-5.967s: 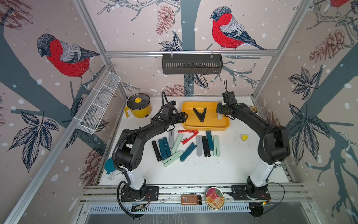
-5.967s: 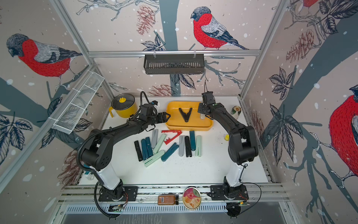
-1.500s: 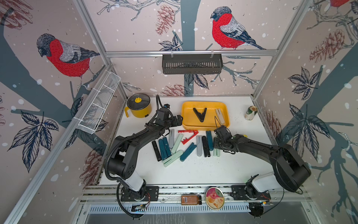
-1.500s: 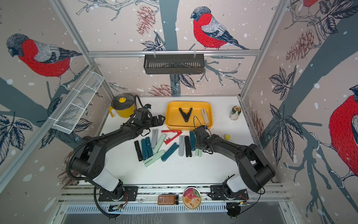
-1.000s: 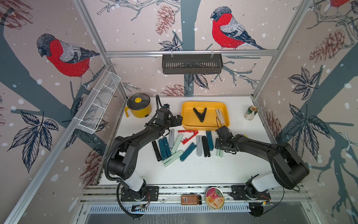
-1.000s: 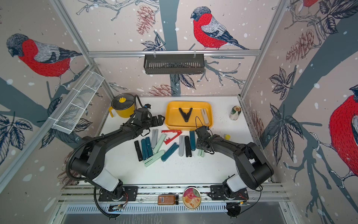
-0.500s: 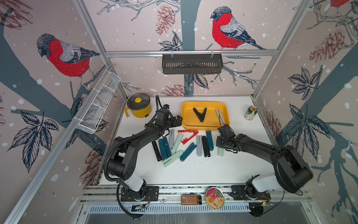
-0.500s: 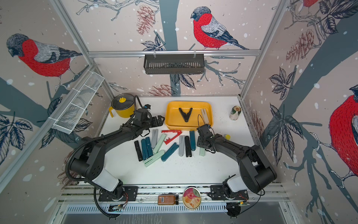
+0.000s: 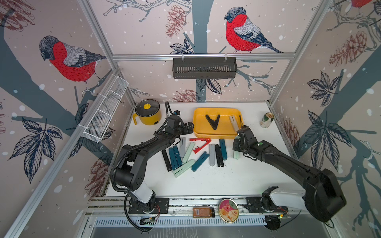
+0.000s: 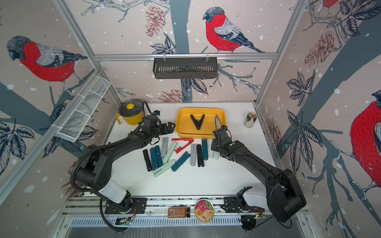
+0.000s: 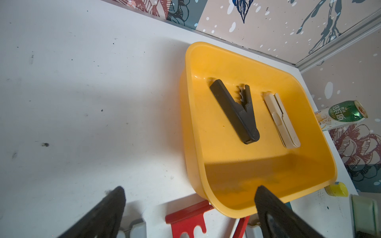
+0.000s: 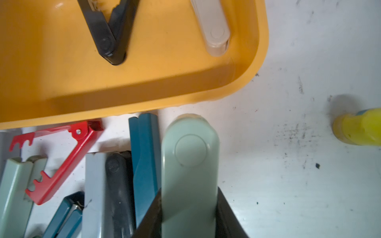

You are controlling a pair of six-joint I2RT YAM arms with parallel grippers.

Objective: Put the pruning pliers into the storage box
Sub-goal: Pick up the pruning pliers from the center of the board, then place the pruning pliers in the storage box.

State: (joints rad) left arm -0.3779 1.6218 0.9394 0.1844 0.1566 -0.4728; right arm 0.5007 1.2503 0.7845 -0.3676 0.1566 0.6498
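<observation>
In both top views the storage box (image 9: 224, 130) holds two pruning pliers: black pliers (image 9: 213, 122) spread in a V, and beige pliers (image 9: 233, 122) folded shut beside them. About eleven loose pliers (image 9: 212, 154) lie on the white table (image 9: 206, 181) along the box's near long side. The right gripper (image 9: 237, 145) is low just off the box's near corner, clamped on mint pliers (image 9: 236, 155). The left gripper (image 9: 189, 127) hangs at the box's opposite short end, jaws wide apart and empty.

The left wrist view shows the same two tools on the box floor (image 11: 247, 164), with much of it bare; the spread fingers (image 11: 276, 214) hold nothing.

In the right wrist view the dark fingers (image 12: 226, 216) pinch the mint pliers (image 12: 190, 164), whose round pivot end points at the box's rim (image 12: 144, 96). Whether they have left the table, I cannot tell. Red pliers (image 12: 61, 160) and teal pliers (image 12: 144, 154) lie alongside, outside the box.

By my reckoning the job is early: two are stored, a third is gripped but not yet carried over, and the rest are untouched.
</observation>
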